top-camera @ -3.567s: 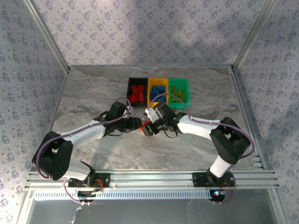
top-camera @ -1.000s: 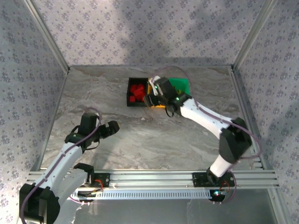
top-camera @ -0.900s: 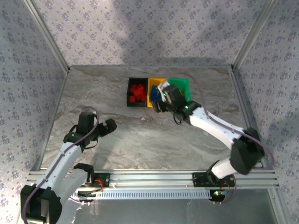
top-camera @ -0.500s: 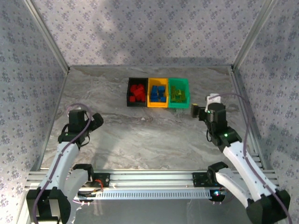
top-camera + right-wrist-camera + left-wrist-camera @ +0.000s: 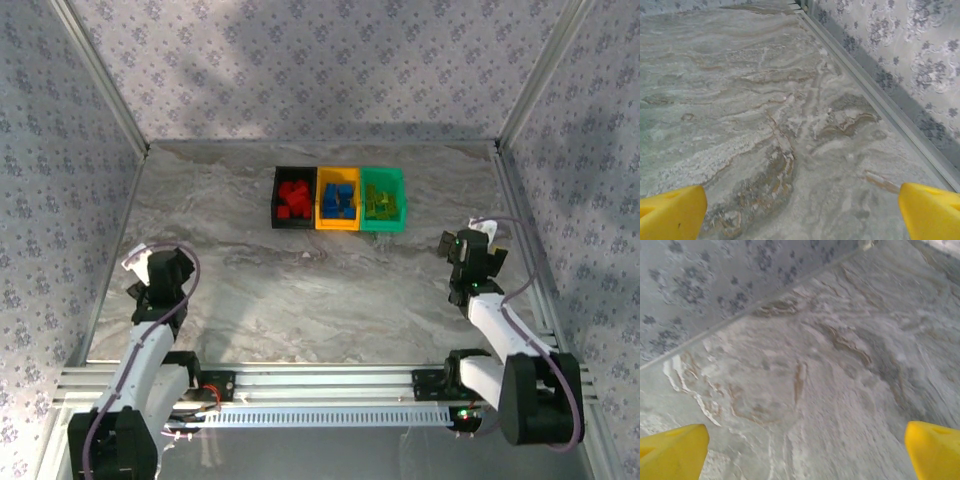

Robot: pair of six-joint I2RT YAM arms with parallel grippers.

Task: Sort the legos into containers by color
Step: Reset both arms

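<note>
Now the three containers stand side by side in a row at the far middle of the marble tabletop (image 5: 300, 300), their walls touching. The black bin (image 5: 277, 198) on the left holds the red legos (image 5: 293, 196). The orange-yellow bin (image 5: 320, 200) in the middle holds the blue legos (image 5: 340, 197), and the green bin (image 5: 401, 205) on the right holds the yellow-green legos (image 5: 379, 201). Each color lies in its own compartment, and the exact count of bricks is too small to tell.

Both arms are bent close to the near corners, well apart from the bins. The left arm (image 5: 150, 340) rises along the left edge, and the right arm (image 5: 495, 320) stands near the right edge.

In the left wrist view, the left hand (image 5: 804, 452) is spread wide, its yellow fingertips (image 5: 672, 450) sitting at the two lower corners with bare marble between them. The patterned wall (image 5: 700, 280) meets the tabletop just beyond. In the right wrist view, the right hand (image 5: 800, 212) is likewise spread apart and grips nothing, its yellow fingertips (image 5: 932, 210) at the bottom corners. Here the wall runs along the right side.
</note>
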